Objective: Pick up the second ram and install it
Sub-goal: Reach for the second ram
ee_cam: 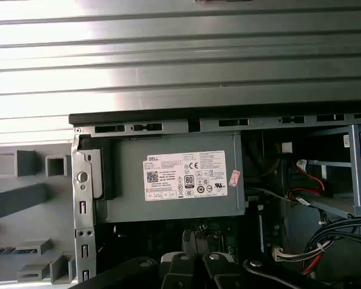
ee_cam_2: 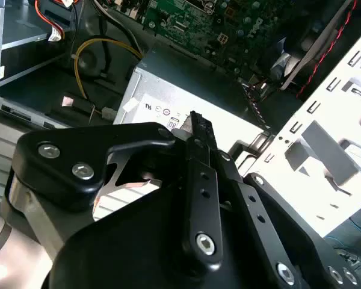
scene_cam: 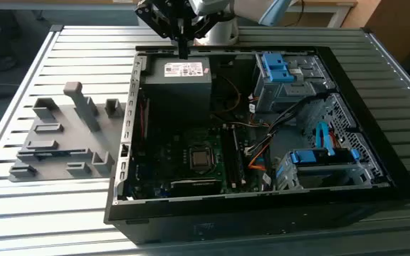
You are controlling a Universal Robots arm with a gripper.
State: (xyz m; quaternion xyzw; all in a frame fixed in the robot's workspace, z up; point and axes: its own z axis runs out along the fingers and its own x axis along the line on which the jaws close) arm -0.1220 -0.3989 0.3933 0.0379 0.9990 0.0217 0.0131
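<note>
The grey metal power-supply box [scene_cam: 176, 80] fills one corner of the open black computer case [scene_cam: 262, 216], directly beneath the black gripper [scene_cam: 183, 52]. Open room lies over the green motherboard [scene_cam: 183, 146] mid-case. Dark bundled cables [scene_cam: 276, 133] and blue-clipped metal drive cages [scene_cam: 298, 90] crowd the exterior view's right, seemingly leaving little passage.

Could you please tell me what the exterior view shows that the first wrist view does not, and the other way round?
Exterior view: the motherboard on the case floor, the blue drive-bay clips, and the whole gripper, shut, hanging above the power supply end of the case. First wrist view: the power supply's label head-on, with a pink sticker at its edge. Both: the power supply, the grey fixture blocks, the slatted table and the open case.
</note>
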